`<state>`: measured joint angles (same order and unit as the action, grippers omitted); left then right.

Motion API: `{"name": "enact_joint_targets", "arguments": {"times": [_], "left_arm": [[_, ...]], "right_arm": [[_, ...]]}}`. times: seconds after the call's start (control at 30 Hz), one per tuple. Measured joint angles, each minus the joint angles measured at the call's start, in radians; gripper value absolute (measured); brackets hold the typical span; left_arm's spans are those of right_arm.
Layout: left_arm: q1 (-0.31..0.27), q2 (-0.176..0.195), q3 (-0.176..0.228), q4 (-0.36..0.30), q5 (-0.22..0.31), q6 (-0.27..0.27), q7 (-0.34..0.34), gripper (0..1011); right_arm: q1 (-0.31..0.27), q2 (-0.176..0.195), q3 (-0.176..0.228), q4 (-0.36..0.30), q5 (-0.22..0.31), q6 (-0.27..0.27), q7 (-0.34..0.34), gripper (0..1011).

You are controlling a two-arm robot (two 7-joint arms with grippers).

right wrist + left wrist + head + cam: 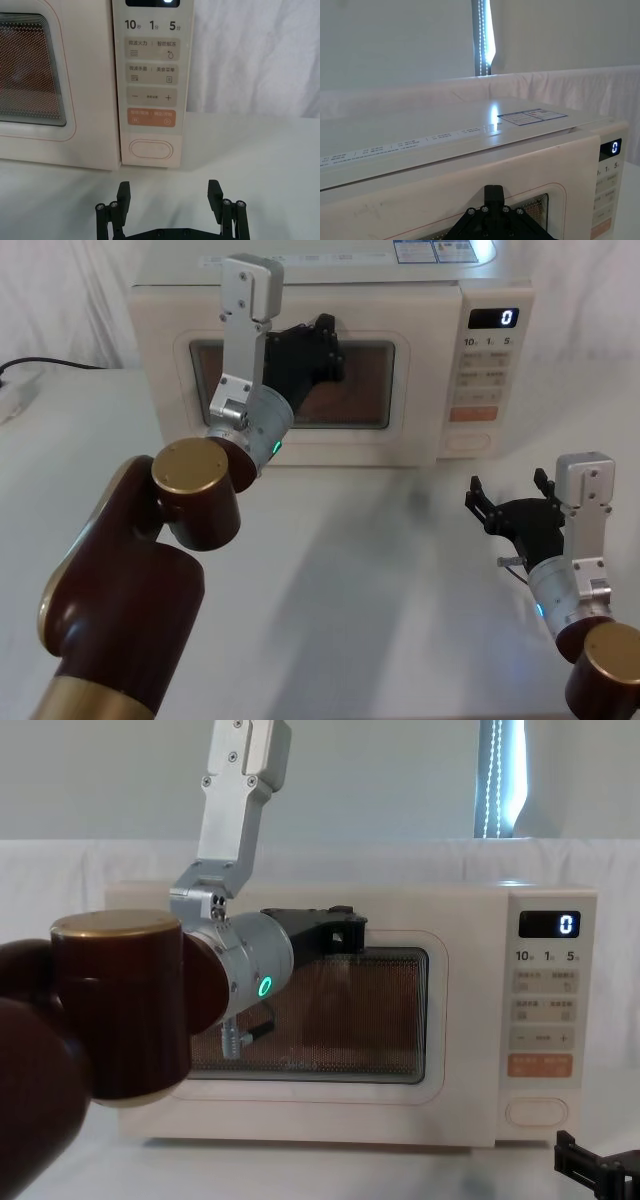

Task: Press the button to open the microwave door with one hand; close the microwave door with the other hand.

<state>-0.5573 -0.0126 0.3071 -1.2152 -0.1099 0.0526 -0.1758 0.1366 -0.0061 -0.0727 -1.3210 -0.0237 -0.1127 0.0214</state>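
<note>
The cream microwave stands at the back of the table, its display showing 0. The microwave door stands slightly out from the front, ajar. My left gripper is raised against the door's dark window, fingers together with nothing held; in the left wrist view the left gripper sits just below the door's top edge. The wide cream button is at the bottom of the control panel. My right gripper is open, low over the table, facing the button and a short way from it.
A black cable and white plug strip lie at the far left of the white table. An orange key sits just above the button. Pale curtains hang behind the microwave.
</note>
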Motion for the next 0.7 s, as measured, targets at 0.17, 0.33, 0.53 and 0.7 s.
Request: {"name": "enact_joint_targets", "arguments": {"times": [0.17,0.33,0.53,0.7], "left_arm": [[-0.005,-0.003,-0.001,0.01,0.001,-0.003,0.001,0],[-0.01,-0.007,-0.004,0.016,0.001,-0.004,0.001,0],[-0.013,-0.01,-0.005,0.023,0.001,-0.006,0.001,0],[-0.016,-0.01,-0.005,0.031,0.003,-0.011,0.0,0]], "right_arm": [[0.0,0.0,0.0,0.0,0.0,0.0,0.0,1002],[0.0,0.0,0.0,0.0,0.0,0.0,0.0,1002],[0.0,0.0,0.0,0.0,0.0,0.0,0.0,1002],[0.0,0.0,0.0,0.0,0.0,0.0,0.0,1002]]}}
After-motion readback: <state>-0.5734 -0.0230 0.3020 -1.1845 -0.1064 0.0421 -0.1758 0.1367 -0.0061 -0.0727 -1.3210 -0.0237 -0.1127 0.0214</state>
